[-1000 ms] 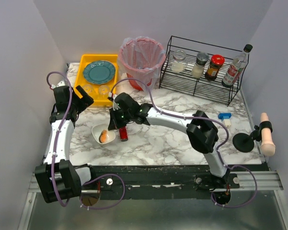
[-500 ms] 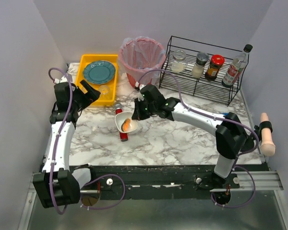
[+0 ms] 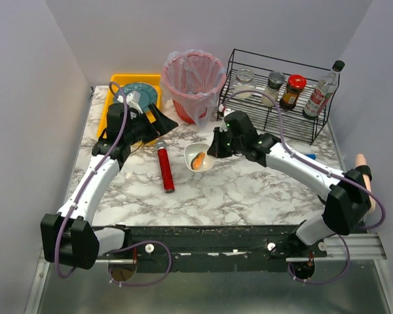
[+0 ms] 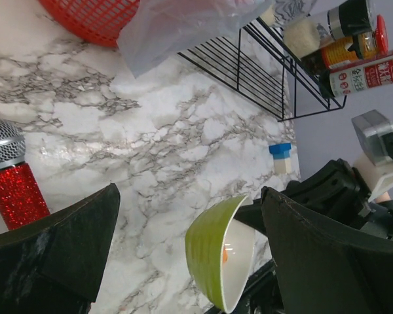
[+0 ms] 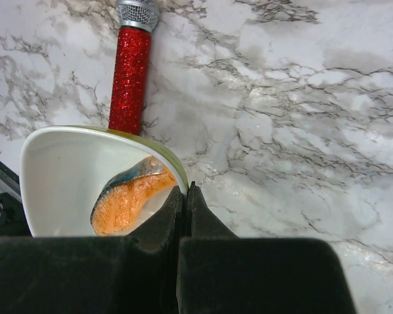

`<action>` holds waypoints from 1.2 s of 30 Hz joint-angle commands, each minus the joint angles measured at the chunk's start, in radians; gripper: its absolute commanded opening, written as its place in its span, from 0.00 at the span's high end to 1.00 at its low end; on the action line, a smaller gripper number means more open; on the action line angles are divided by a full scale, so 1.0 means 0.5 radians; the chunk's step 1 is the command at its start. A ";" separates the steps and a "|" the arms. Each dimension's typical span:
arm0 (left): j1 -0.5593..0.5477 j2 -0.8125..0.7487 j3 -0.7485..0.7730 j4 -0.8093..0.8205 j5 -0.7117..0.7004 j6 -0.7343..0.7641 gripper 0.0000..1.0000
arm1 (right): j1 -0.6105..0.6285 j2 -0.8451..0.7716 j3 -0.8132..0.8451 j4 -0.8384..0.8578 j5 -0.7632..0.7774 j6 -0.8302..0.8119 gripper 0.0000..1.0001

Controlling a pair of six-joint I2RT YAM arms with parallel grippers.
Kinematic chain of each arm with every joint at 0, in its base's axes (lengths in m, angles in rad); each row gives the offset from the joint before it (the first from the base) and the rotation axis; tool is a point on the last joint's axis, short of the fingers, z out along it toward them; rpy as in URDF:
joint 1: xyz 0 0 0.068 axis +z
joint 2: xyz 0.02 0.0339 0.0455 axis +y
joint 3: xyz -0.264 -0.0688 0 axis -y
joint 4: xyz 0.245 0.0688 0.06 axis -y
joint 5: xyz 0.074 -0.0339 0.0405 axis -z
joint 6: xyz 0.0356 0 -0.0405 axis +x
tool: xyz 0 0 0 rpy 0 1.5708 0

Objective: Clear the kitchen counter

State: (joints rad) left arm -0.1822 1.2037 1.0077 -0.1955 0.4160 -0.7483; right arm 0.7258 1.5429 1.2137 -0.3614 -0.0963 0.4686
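Kitchen counter [image 3: 249, 190]: white marble, grey veins, lilac walls.

Bright even light; soft shadows; wrist foregrounds blurred.

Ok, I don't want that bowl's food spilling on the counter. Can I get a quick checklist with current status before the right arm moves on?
1. Right gripper shut on the bowl rim: ok.
2. Bowl level: cannot tell; the left wrist view shows it strongly tilted, but that camera itself is angled.
3. Salmon piece inside the bowl: ok.
4. Left gripper open, holding nothing: ok.
5. Space between the arms: not ok; the bowl shows between the left fingers in the left wrist view.
6. Red microphone lying on the kitchen counter, apart from the bowl: ok.
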 commanded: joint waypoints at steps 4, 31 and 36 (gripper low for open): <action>-0.065 0.059 -0.055 0.243 0.419 -0.142 0.01 | -0.123 -0.202 -0.096 -0.029 0.079 -0.023 0.99; -0.473 0.372 -0.383 0.992 0.631 -0.497 0.01 | -0.289 -0.368 -0.157 -0.007 -0.047 -0.020 0.99; -0.489 0.409 -0.429 1.197 0.634 -0.638 0.01 | -0.295 -0.361 -0.160 0.005 -0.086 -0.014 0.99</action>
State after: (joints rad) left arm -0.4164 1.3949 0.8089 0.2577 0.7010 -0.9874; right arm 0.5869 1.3869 1.1477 -0.3859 -0.1001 0.4534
